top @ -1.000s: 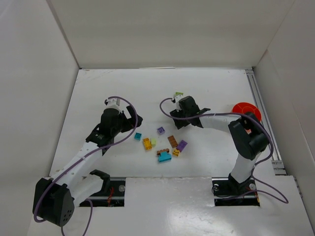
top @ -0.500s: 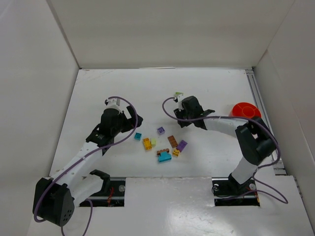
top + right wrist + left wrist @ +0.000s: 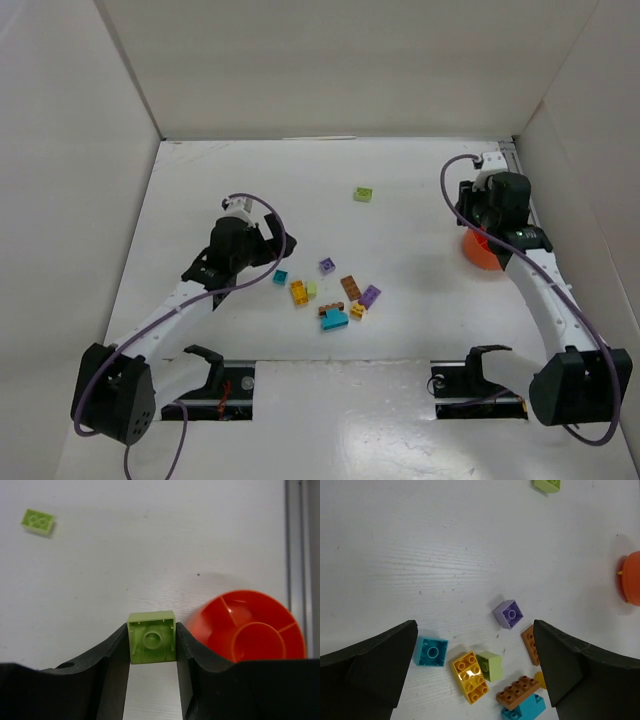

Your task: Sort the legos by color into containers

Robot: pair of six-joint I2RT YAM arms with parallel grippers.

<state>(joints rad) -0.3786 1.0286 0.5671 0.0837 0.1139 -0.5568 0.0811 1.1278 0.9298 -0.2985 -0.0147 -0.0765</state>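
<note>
My right gripper (image 3: 151, 645) is shut on a pale green lego (image 3: 151, 637) and holds it just left of the orange divided bowl (image 3: 250, 630). In the top view this gripper (image 3: 488, 225) hangs over the bowl (image 3: 478, 252) and partly hides it. My left gripper (image 3: 475, 630) is open and empty above a cluster of legos: teal (image 3: 431, 652), yellow-orange (image 3: 470, 676), pale green (image 3: 489, 665), purple (image 3: 508, 614) and brown (image 3: 519, 690). In the top view it (image 3: 262, 245) sits just left of the cluster (image 3: 330, 295).
Another pale green lego (image 3: 364, 193) lies alone at mid-table; it also shows in the right wrist view (image 3: 37, 521). A metal rail (image 3: 530, 240) runs along the right edge beside the bowl. White walls enclose the table on three sides.
My right arm has swung from the table's middle to the right edge, carrying the pale green lego to the bowl. My left gripper has shifted slightly right toward the cluster.
</note>
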